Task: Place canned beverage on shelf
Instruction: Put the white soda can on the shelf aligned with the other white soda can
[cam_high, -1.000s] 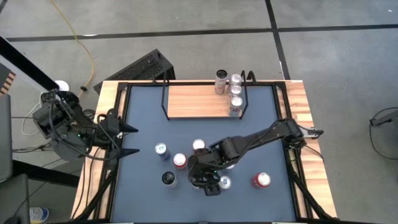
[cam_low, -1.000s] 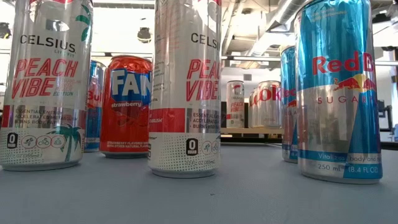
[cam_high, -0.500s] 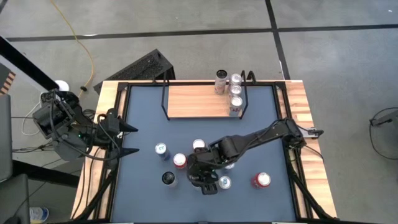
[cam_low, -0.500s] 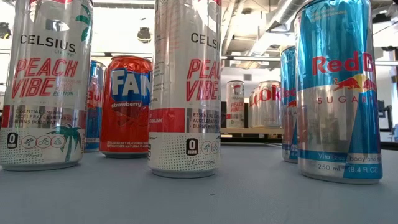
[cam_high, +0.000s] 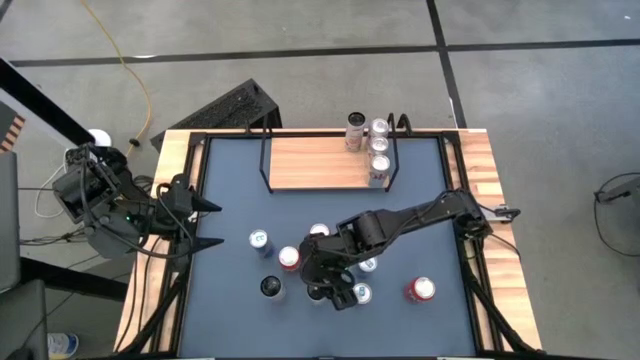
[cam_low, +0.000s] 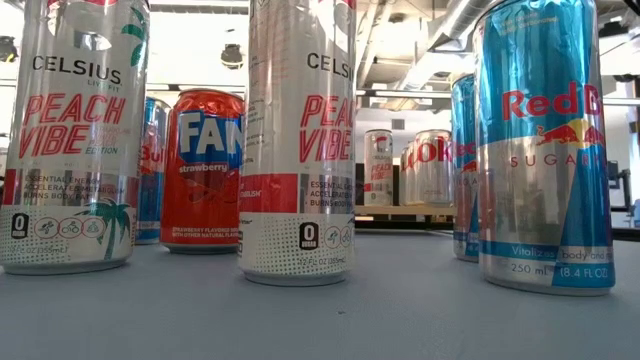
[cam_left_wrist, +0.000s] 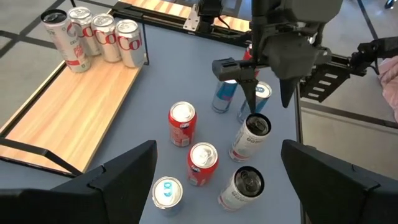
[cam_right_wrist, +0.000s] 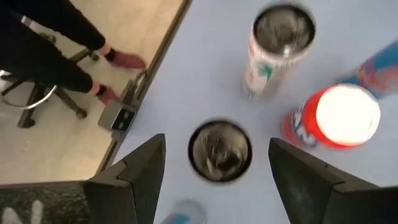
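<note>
Several drink cans stand upright on the dark table top (cam_high: 230, 300). The light-wood shelf (cam_high: 315, 163) with black wire ends sits at the far side, with several cans (cam_high: 379, 147) at its right end. My right gripper (cam_high: 330, 293) hangs open, fingers pointing steeply down, just over a silver Celsius can (cam_left_wrist: 250, 135). Its wrist view shows that can's top (cam_right_wrist: 219, 151) between the two fingers, clear of both. My left gripper (cam_high: 222, 226) waits open at the table's left edge, aimed toward the cans.
Close around the Celsius can stand a second Celsius can (cam_left_wrist: 245, 185), two red Fanta cans (cam_left_wrist: 202, 163) (cam_left_wrist: 181, 123) and blue Red Bull cans (cam_left_wrist: 225, 93). Another red can (cam_high: 422, 290) stands near right. The shelf's left and middle (cam_high: 300, 165) are bare wood.
My right gripper has risen a little over the Celsius can and rolled about its own pointing line, its fingers still apart. The cans have stayed where they were.
</note>
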